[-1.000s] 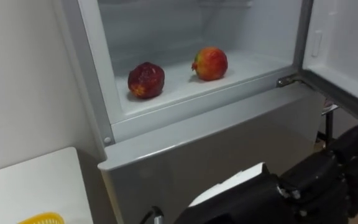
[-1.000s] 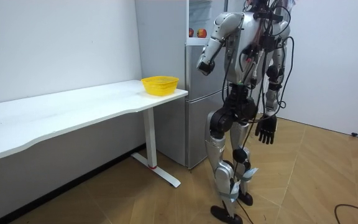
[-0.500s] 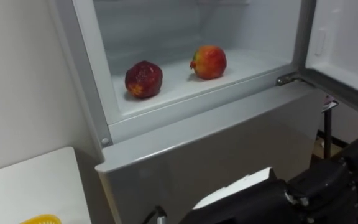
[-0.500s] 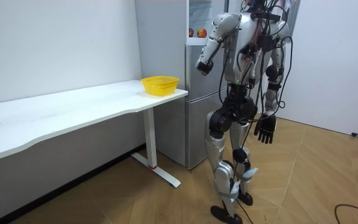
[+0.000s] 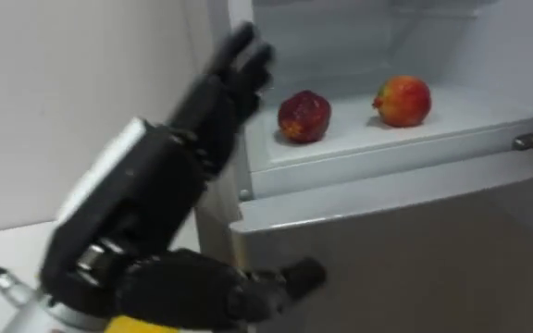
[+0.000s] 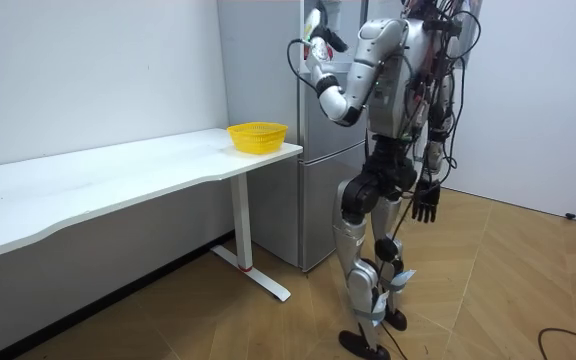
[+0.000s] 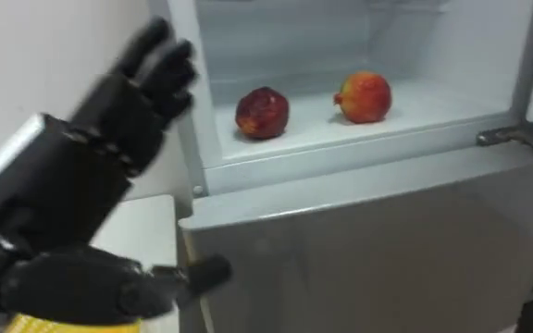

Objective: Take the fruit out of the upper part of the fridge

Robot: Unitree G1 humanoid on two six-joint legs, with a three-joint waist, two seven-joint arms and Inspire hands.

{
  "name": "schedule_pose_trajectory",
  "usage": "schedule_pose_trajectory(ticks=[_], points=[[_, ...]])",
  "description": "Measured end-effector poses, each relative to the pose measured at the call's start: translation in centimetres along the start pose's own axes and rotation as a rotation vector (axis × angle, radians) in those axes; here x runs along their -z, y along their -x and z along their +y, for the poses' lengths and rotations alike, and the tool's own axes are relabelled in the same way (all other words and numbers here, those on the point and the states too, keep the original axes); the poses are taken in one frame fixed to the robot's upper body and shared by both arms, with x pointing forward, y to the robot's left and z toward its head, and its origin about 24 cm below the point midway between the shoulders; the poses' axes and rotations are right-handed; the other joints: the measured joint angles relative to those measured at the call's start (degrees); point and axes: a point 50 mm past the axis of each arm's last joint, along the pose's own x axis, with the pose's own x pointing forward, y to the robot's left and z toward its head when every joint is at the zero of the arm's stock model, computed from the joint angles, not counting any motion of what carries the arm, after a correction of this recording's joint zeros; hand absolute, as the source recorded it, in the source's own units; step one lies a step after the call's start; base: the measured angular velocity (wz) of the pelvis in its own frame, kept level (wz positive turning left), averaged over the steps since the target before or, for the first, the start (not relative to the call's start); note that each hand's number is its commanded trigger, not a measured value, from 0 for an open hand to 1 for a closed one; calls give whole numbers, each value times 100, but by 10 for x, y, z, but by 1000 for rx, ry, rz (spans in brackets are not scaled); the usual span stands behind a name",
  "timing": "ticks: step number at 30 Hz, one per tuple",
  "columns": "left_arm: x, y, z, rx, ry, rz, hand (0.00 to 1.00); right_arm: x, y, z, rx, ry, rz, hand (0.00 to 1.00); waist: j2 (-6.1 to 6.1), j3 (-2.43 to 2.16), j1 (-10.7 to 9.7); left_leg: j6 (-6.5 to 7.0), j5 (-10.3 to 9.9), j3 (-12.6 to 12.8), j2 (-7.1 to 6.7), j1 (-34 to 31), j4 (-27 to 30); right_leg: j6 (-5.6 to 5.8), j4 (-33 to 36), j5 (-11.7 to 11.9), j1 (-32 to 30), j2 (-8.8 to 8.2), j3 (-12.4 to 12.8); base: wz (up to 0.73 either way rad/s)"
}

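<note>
**A:** Where is the thing to fetch?

**B:** On the shelf of the upper fridge, which stands open. There are two candidates. A dark fruit lies toward the left wall and a red-yellow fruit further right, the two apart from each other. Both sit near the front edge, so I'd judge an arm needn't go deep.

**A:** And the left robot hand?

**B:** It is raised before the fridge's left edge, about level with the shelf. The fingers are nearly straight, the thumb is out sideways, and it holds nothing. It touches neither fruit. I read the spread as readiness, since a round fruit needs a wide hand to close round it.

**A:** Which fruit will it take?

**B:** I can't say. The dark fruit lies nearer the fingertips, so that reach looks shorter.

**A:** And the other hand?

**B:** The right robot hand hangs by the thigh in the room view, fingers loose and empty. It is probably kept low, out of the way.

**A:** Why is there a basket?

**B:** It sits at the end of the counter, just beside the fridge. That looks like a drop-off placed close by, though that's my guess.
</note>
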Motion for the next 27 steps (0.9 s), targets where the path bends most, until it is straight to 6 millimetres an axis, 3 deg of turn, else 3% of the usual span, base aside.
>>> schedule_pose_trajectory(ticks=[3,7,9,13,17,20,25,27], points=[[-8,6,16,-189,-139,-24,0,-1,0,6,14,13,-5,0,-10,-41,201,-1,-1,-150,-6,-9,-5,2,-14,3,40,-9,-104,22],[-19,19,41,-413,-266,-51,0,6,0,9,15,31,7,0,6,-54,310,-1,-1,-283,-15,12,20,2,-79,9,172,-27,-263,23],[-27,30,58,-553,-359,-62,0,8,0,9,13,28,14,0,84,-28,327,-1,-1,-432,-29,5,20,3,-84,7,255,-47,-384,23],[-30,52,73,-715,-451,-18,0,11,1,8,17,26,23,0,173,3,513,-1,-1,-461,-44,39,16,11,-93,-2,259,-69,-415,5],[-28,69,83,-845,-565,35,0,8,1,8,19,32,7,0,211,2,606,3,0,-733,-120,-10,1,47,-80,-40,275,-117,-558,23],[-16,94,95,-923,-649,166,0,4,1,4,34,55,-7,0,267,12,686,3,0,-760,-119,-12,-6,39,-95,-47,311,-123,-614,7],[18,150,104,-1004,-711,513,0,4,1,1,43,61,8,0,242,-7,727,3,-1,-900,-130,-77,51,34,-176,-44,354,-123,-746,14],[43,193,102,-1033,-707,766,0,1,1,-1,50,79,10,0,262,1,725,3,-1,-921,-131,-94,65,31,-200,-44,386,-125,-775,3]])
